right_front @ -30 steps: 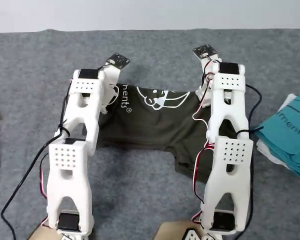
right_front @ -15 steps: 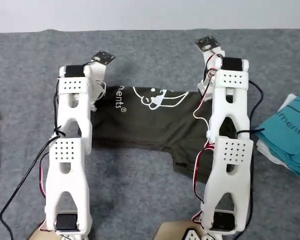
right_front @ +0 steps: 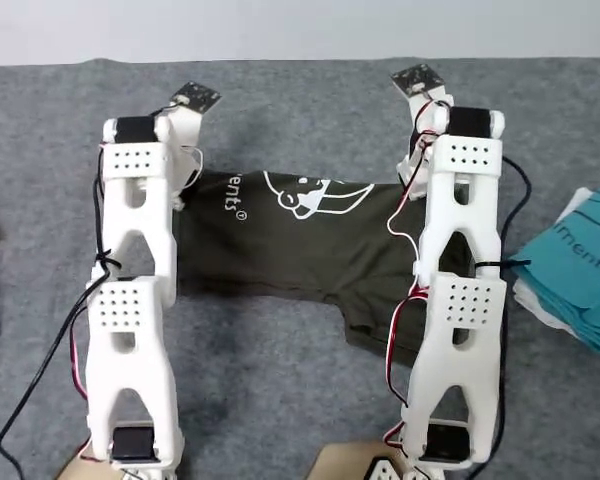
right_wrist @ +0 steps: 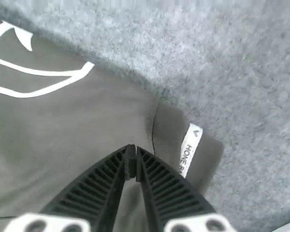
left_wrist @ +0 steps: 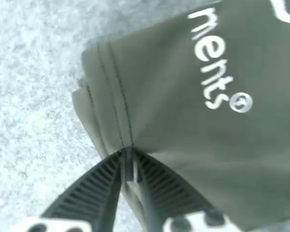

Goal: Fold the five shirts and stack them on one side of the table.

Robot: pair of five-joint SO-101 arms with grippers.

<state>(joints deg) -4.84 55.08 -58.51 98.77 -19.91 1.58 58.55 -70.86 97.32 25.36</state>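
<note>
Olive shirt lay spread on the grey felt table, held between our two arms.
We had the left gripper pinched together on the shirt's stitched left edge. The right gripper was clamped on the fabric at its right edge, just beside the white label. A stack of teal and white shirts sat at the table's right side, apart from the olive one.

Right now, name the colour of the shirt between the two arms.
The shirt is dark olive with white print; high view shows it best.
</note>
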